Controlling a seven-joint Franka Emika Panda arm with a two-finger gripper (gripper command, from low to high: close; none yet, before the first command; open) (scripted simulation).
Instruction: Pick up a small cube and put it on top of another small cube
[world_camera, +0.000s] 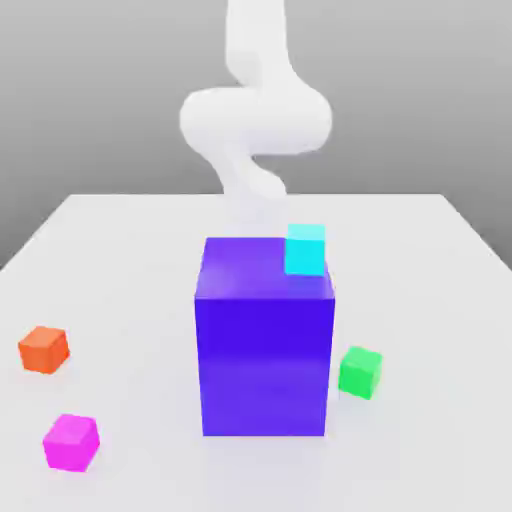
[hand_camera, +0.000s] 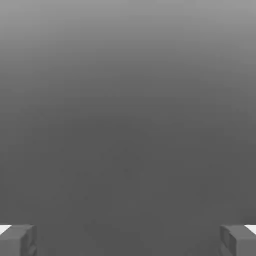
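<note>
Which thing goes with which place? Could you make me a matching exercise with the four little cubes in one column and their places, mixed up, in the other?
Things:
1. Orange cube
2. Magenta cube
3. Green cube
4. Cyan cube

Places in the exterior view:
A. On the table, just off the big block's right side
B. At the top of the big blue-purple block
C. Far left, higher in the picture than the magenta cube
D. Lowest of the four in the picture

Right pairs: 1-C, 2-D, 3-A, 4-B

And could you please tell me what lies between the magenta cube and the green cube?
In the exterior view, the big blue-purple block stands between the magenta cube and green cube.
</note>
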